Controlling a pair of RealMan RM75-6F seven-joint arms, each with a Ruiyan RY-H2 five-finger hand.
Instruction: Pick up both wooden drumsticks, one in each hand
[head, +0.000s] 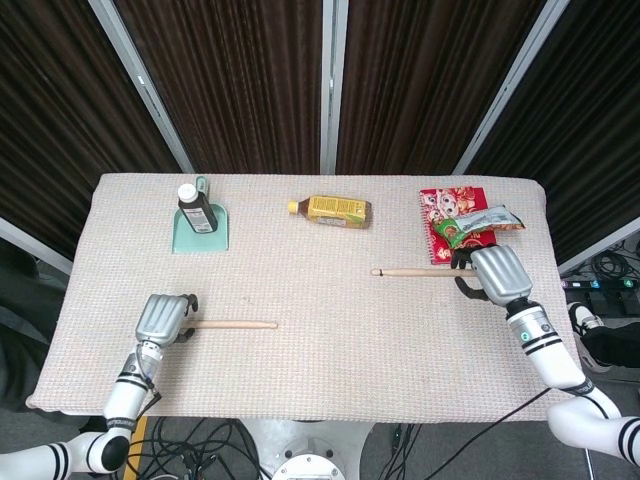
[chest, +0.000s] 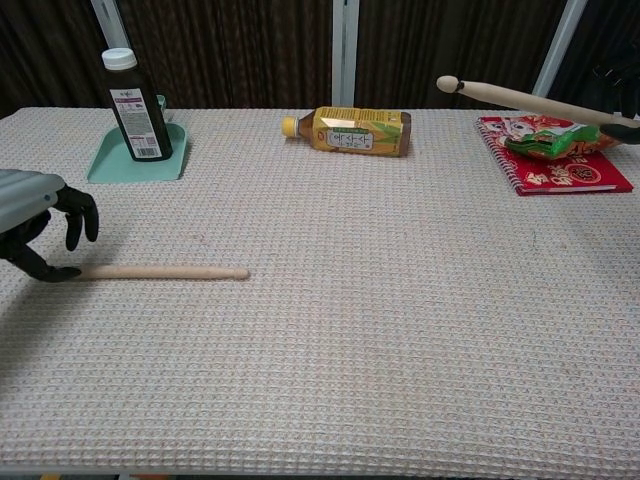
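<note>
One wooden drumstick (head: 232, 324) (chest: 160, 272) lies flat on the beige cloth at the front left. My left hand (head: 163, 318) (chest: 35, 225) sits over its butt end with fingers curved and apart; the thumb tip touches the cloth at the stick's end. The other drumstick (head: 415, 271) (chest: 530, 100) is lifted off the table, tip pointing left, and my right hand (head: 495, 275) grips its butt end. In the chest view only dark fingers of the right hand (chest: 626, 126) show at the right edge.
A dark bottle (head: 196, 208) stands on a teal tray (head: 214, 238) at the back left. A yellow bottle (head: 335, 210) lies on its side at the back middle. A red notebook (head: 455, 245) with a green snack packet (head: 480, 222) lies back right, just behind my right hand.
</note>
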